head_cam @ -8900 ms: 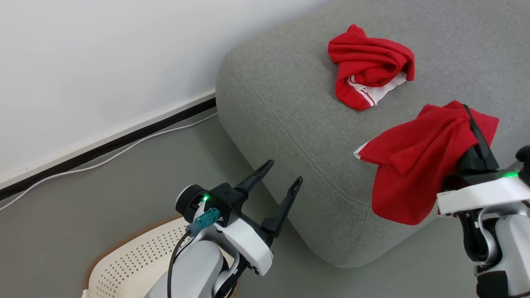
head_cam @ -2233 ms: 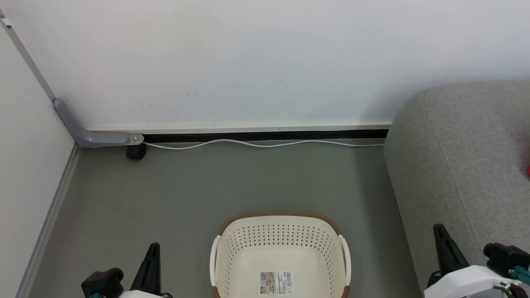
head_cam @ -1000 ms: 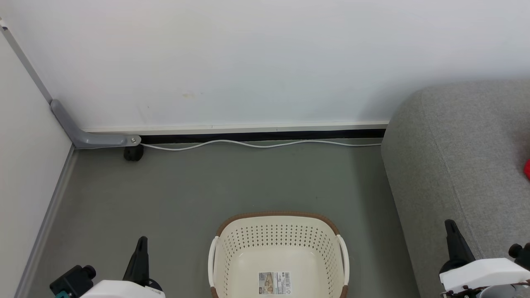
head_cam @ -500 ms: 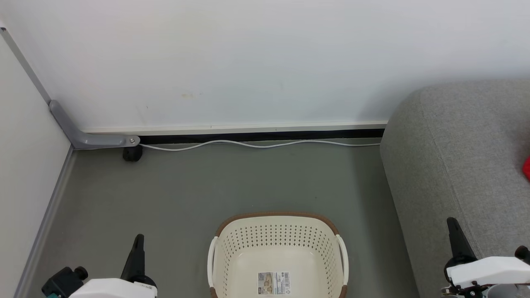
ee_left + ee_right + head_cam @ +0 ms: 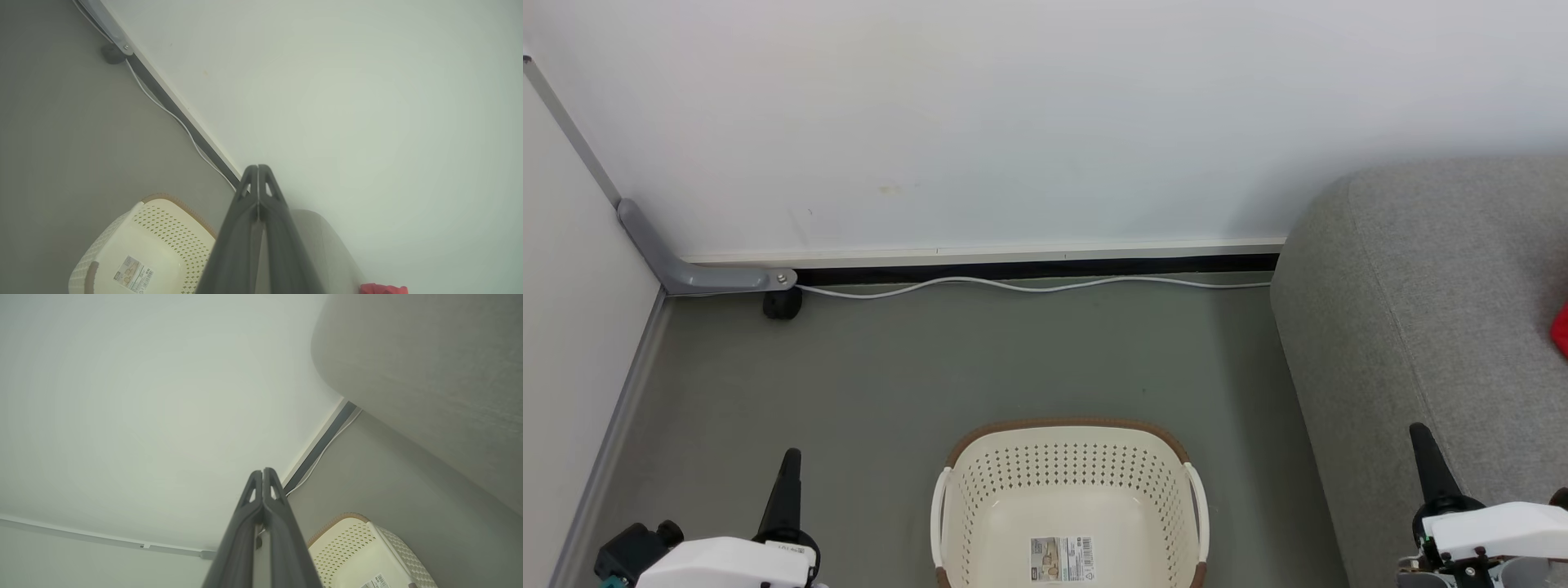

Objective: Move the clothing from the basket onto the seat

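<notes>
1. Unloading is looking finished: the basket is sitting on the floor between the two arms, showing nothing inside but its label sticker on the bottom.
2. At the right edge of the head view the clothing is showing as a red sliver, lying on the seat, well apart from the basket.
3. Judging from this, nothing is calling for another grasp. The next move is likely asking only for a check that no garment is lying outside the views.
4. The left gripper is hovering low at the basket's left, fingers pressed together on nothing and pointing up toward the wall.
5. The right gripper is hovering at the basket's right, in front of the seat's side, jaws likewise closed and empty.
</notes>
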